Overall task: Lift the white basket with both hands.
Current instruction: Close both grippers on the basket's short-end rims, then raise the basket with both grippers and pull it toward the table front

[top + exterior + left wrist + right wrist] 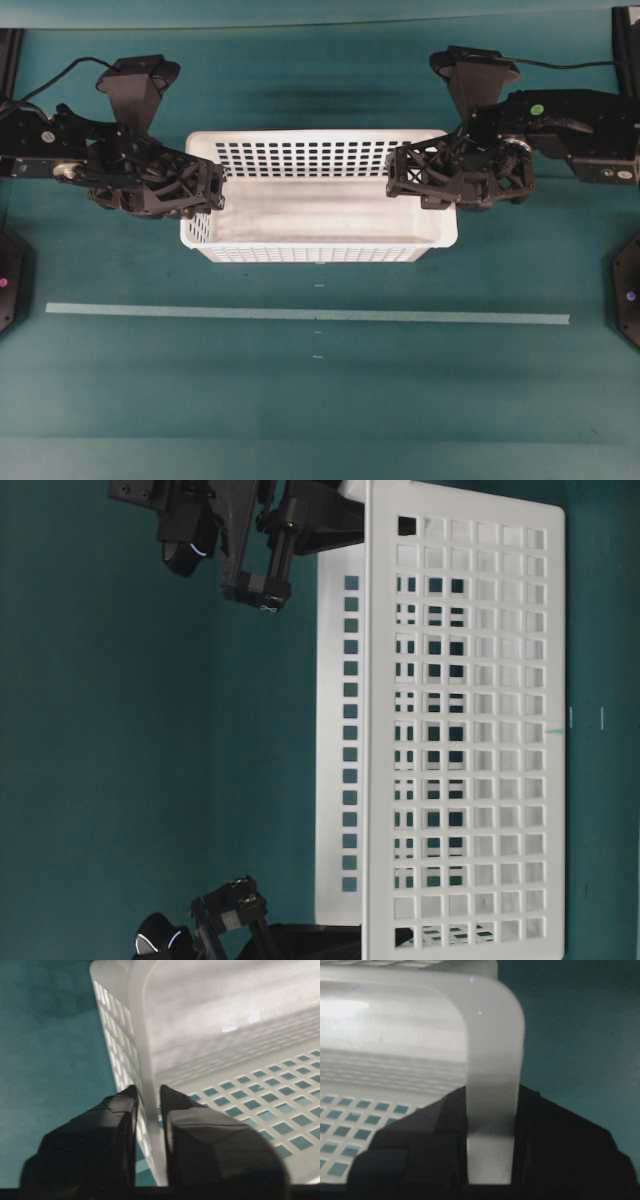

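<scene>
The white basket point(320, 254) sits mid-table, empty, with rows of holes in its walls; it also shows in the table-level view point(380, 720). My left gripper point(205, 190) is shut on its left end wall: in the left wrist view the gripper point(149, 1092) has one finger outside the rim point(137, 1020) and one inside. My right gripper point(405, 175) is shut on the right end rim; in the right wrist view the gripper point(490, 1105) pinches the white rim point(492, 1035) between its black fingers. A soft shadow lies on the table behind the basket.
A pale tape line point(300, 314) runs across the teal table in front of the basket. Black arm bases stand at the left edge point(8, 280) and the right edge point(628, 300).
</scene>
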